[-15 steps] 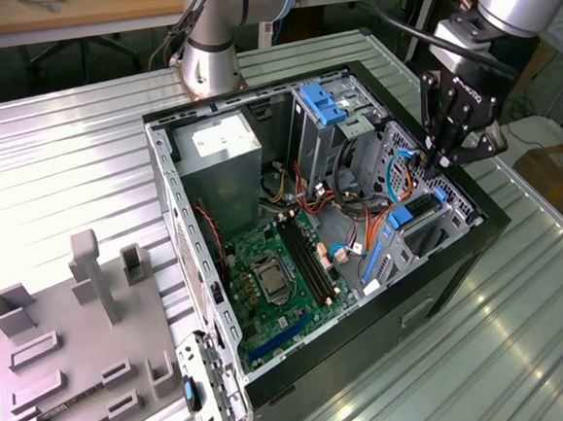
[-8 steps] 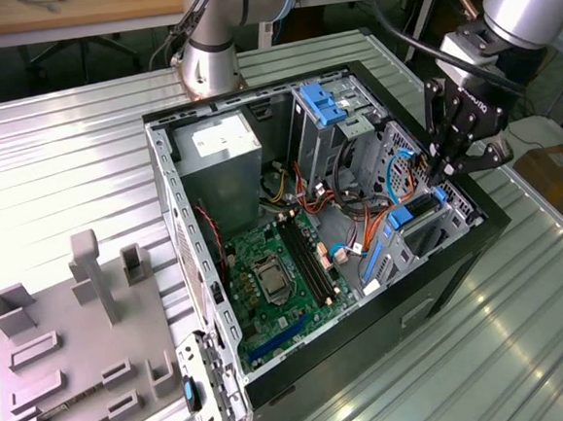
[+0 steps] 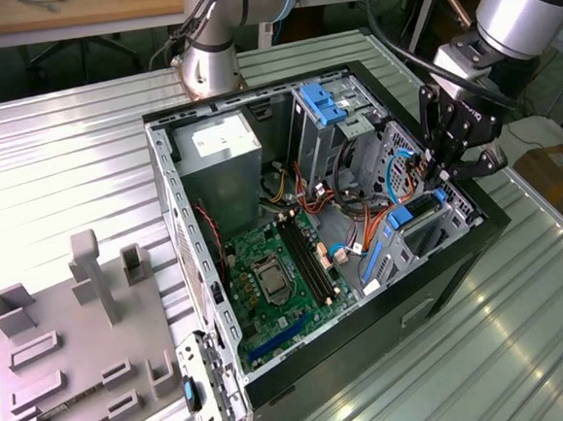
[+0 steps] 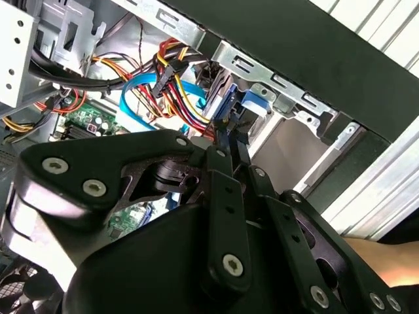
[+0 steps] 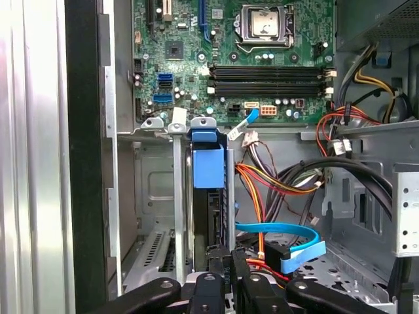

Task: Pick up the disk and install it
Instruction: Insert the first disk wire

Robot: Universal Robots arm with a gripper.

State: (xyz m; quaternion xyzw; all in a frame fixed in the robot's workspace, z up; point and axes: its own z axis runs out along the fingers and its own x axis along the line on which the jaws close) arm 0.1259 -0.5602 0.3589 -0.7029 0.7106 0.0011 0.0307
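Note:
The disk (image 5: 211,216) stands on edge in a metal drive bay at the front of the open computer case, with a blue plastic rail over its end. In the exterior view the disk (image 3: 413,212) sits low in the bay on that view's right side of the case. My gripper (image 3: 435,174) hangs just above it. Both wrist views show the gripper (image 5: 229,258) with its black fingers drawn together, most likely with something thin between them. The tips of the gripper (image 4: 226,140) are at the near end of the disk (image 4: 222,98). Whether they touch it I cannot tell.
Orange, yellow and black cables (image 5: 275,176) and a light blue flat cable (image 5: 288,239) crowd the space beside the bay. The motherboard (image 3: 272,270) lies on the case floor and a grey power-supply box (image 3: 218,147) sits at the back. A blue tabbed bracket (image 3: 324,105) tops another bay. A grey fixture (image 3: 77,334) stands outside.

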